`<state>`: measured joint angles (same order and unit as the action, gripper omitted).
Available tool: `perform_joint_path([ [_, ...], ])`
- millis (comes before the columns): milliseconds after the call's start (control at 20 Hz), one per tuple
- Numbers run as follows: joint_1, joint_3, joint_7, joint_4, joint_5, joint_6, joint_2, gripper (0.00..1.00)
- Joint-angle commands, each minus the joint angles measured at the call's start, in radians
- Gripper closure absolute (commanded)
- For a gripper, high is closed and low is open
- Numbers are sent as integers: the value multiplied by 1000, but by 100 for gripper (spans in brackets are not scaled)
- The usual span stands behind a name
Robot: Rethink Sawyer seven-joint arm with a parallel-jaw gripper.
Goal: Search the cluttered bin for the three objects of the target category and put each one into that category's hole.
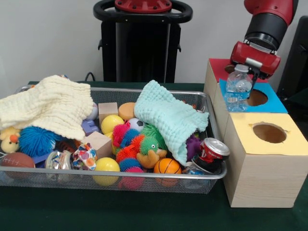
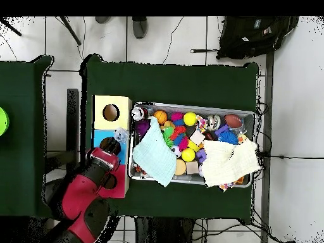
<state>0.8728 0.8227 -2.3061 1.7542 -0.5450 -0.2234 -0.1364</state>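
Observation:
My gripper (image 1: pixel 244 70) is shut on the body of a clear plastic bottle (image 1: pixel 238 89), which hangs upright over the blue-topped box (image 1: pixel 275 103), just left of its round hole (image 1: pixel 256 97). In the overhead view the gripper (image 2: pixel 112 146) and the bottle (image 2: pixel 120 135) are over the blue box (image 2: pixel 101 138), beside the bin. The silver wire-mesh bin (image 1: pixel 96 182) is full of toys. A clear crinkly item (image 1: pixel 57 160) lies at its front left; I cannot tell whether it is a bottle.
A yellow-topped box (image 1: pixel 269 153) with a hole stands nearest the camera and a red-topped box (image 1: pixel 217 66) behind the blue one. A cream cloth (image 1: pixel 48 108), a mint cloth (image 1: pixel 168 118) and a red crushed can (image 1: pixel 212 151) lie in the bin (image 2: pixel 196 106). A person's shoes (image 2: pixel 139 26) show at the overhead view's top.

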Motion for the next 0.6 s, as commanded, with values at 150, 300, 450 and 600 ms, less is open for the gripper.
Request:
perform_joint_path([
  [150, 10, -170, -208, 24, -61, 31, -11, 100],
  [300, 35, -161, -213, 9, -101, 58, 5, 100],
  [450, 60, -147, -212, -5, -137, 87, 23, 100],
  [600, 86, -136, -209, -12, -178, 108, 40, 100],
])
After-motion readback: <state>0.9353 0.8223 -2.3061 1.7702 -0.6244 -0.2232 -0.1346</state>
